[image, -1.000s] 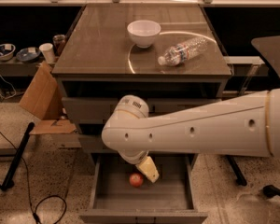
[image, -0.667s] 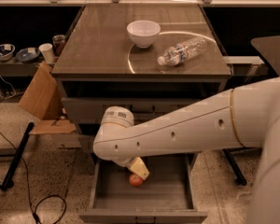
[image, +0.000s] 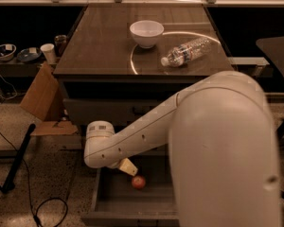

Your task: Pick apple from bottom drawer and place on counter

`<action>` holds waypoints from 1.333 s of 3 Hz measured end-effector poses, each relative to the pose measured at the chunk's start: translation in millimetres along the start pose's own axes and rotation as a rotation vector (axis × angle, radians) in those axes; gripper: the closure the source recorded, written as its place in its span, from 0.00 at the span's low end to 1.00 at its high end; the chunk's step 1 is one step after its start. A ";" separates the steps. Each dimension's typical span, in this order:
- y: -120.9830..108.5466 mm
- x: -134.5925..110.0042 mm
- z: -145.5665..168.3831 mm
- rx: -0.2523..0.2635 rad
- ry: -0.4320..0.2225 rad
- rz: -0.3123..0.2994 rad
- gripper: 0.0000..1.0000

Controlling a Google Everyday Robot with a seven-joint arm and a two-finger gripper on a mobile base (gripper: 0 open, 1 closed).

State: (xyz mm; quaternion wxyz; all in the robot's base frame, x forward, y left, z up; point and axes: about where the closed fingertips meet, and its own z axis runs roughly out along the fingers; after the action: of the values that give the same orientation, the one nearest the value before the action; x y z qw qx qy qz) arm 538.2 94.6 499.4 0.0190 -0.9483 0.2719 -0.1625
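Observation:
The apple [image: 138,182], small and reddish, lies on the flat grey floor of the open bottom drawer [image: 114,200]. My gripper [image: 128,167] hangs at the end of the white arm, inside the drawer opening, just above and to the left of the apple; I cannot tell whether it touches it. The arm's big white elbow fills the right foreground and hides the drawer's right half. The counter [image: 99,46] is the glossy grey-brown cabinet top above, with a pale ring mark.
A white bowl [image: 146,32] and a lying plastic bottle [image: 186,51] are on the counter. The upper drawer [image: 104,111] is shut. A cardboard box [image: 40,97] leans at the left, a black cable [image: 42,207] lies on the floor, and cups [image: 48,52] stand on a low shelf.
The arm has swung left and closer to the camera, and now hides more of the drawer. The gripper has shifted a little to the left of the apple. The apple stays on the drawer floor.

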 end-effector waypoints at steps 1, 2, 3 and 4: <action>-8.4 -3.6 52.1 -0.028 -0.015 -0.042 0.00; 4.0 -13.0 99.3 -0.049 -0.044 -0.072 0.00; 16.7 -22.6 141.5 -0.051 -0.059 -0.077 0.00; 21.6 -25.0 179.6 -0.022 -0.057 -0.054 0.00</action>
State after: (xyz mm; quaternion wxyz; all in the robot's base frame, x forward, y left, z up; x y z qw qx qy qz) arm 564.5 79.8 319.3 0.0118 -0.9597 0.2474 -0.1327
